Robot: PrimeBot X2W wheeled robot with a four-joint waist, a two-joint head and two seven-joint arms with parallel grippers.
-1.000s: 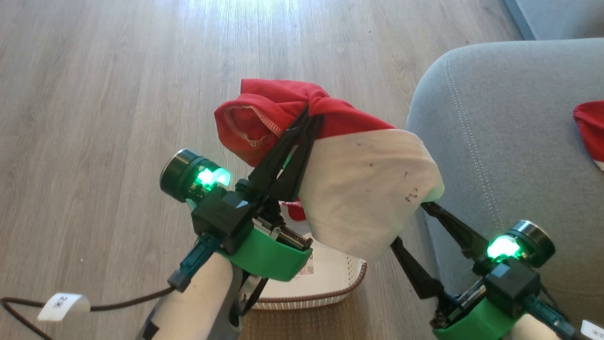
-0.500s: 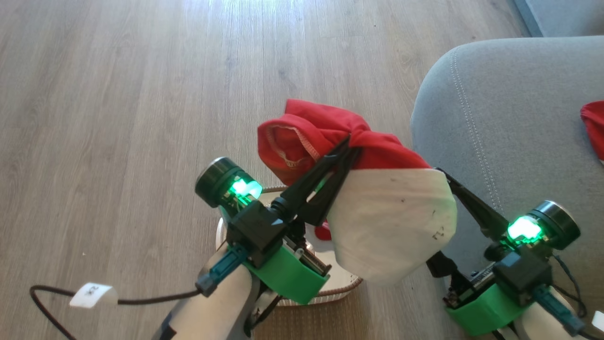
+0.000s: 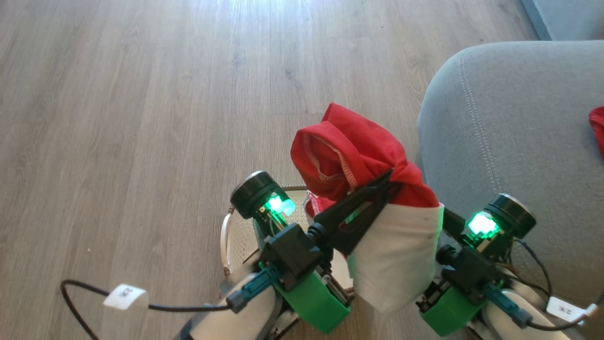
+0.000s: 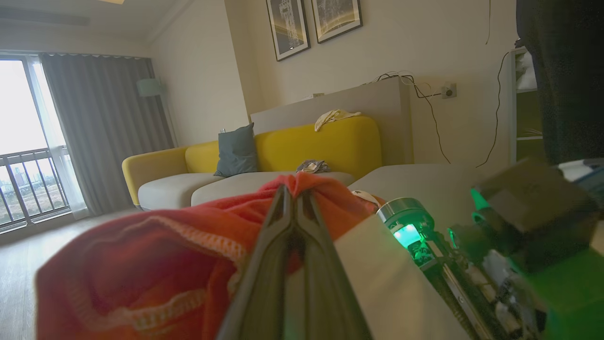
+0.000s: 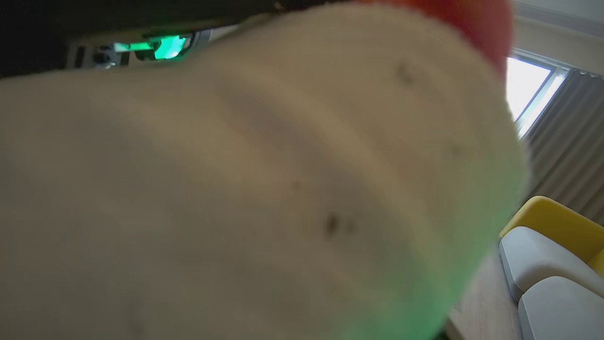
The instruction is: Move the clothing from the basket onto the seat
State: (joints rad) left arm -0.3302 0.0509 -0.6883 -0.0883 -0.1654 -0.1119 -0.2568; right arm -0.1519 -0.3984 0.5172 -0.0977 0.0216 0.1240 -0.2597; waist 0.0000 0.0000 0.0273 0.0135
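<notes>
Above the basket (image 3: 234, 236), the left claw (image 3: 392, 181) is pressed together on a bunched fold of the red garment (image 3: 358, 151), pinching it clear of the floor (image 3: 141, 118). The garment's white band (image 3: 396, 255) hangs below and to the right of that claw, draping over the fingers of the right claw (image 3: 450, 222). The right claw is spread open; from its wrist camera the band is a close, blurred sheet. Just right of both claws rises the rounded corner of the seat (image 3: 509, 141), its stitched edge near the hanging cloth but not visibly touching it. A second red garment (image 3: 598, 127) lies on the seat, well to the right of the claws. Ahead and to the left of the left claw, bare wooden floor gives open room. A tagged cable (image 3: 125, 297) hangs in the air behind and left of the left claw.
</notes>
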